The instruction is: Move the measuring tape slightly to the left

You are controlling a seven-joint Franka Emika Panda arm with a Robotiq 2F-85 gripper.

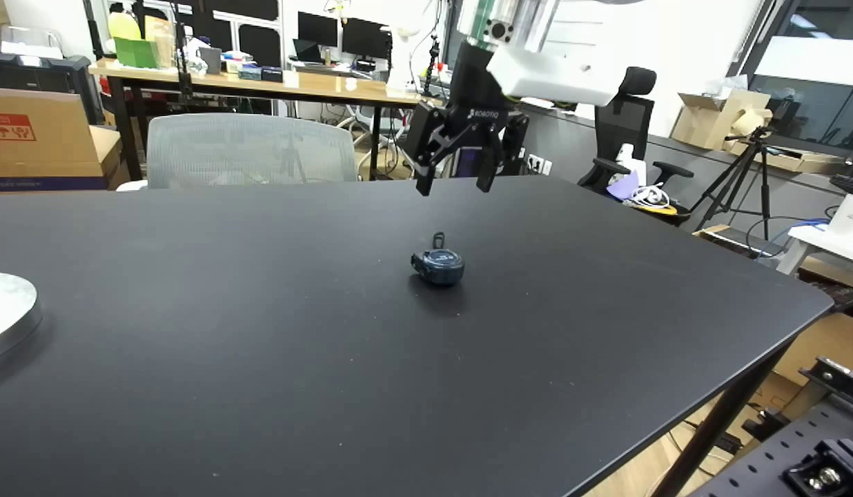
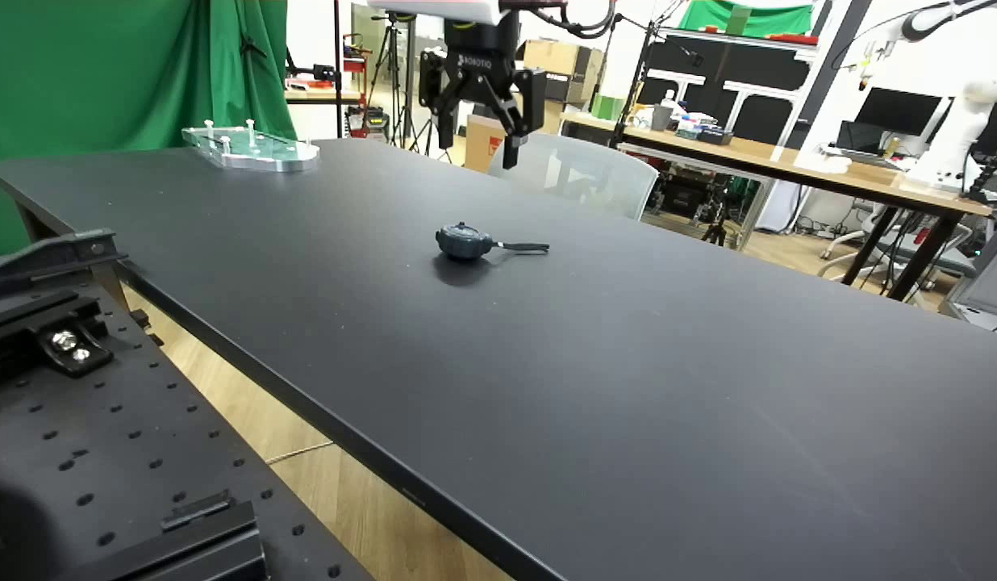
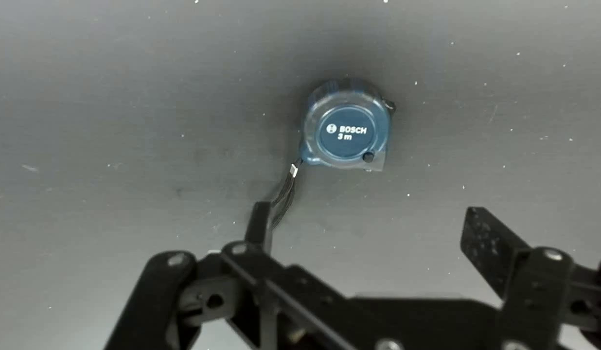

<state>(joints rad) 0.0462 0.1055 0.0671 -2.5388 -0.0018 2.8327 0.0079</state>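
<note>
The measuring tape (image 3: 346, 131) lies flat on the dark bench (image 1: 261, 386), well in from its edges, lettered face up. In the wrist view the white print, BOSCH 3 m, reads left to right with a slight downward slope, so the case sits nearly square to that view. The case is about as broad as it is long; the strap (image 3: 287, 188) makes the longer line, leaving the lower left corner and trailing down and leftward to where one of the jaws overlaps it. The rounded back faces the top of the wrist view, the squared corner with its black stud (image 3: 368, 156) the lower right, and a small black tab (image 3: 391, 106) juts at the upper right. In an exterior view the strap (image 2: 527, 247) runs rightward; in an exterior view the measuring tape (image 1: 440, 269) has it pointing away, toward the far edge, where a grey chair (image 1: 250, 148) stands. The gripper (image 1: 454, 185) hangs above the bench, apart from the tape, its jaws spread wide.
</note>
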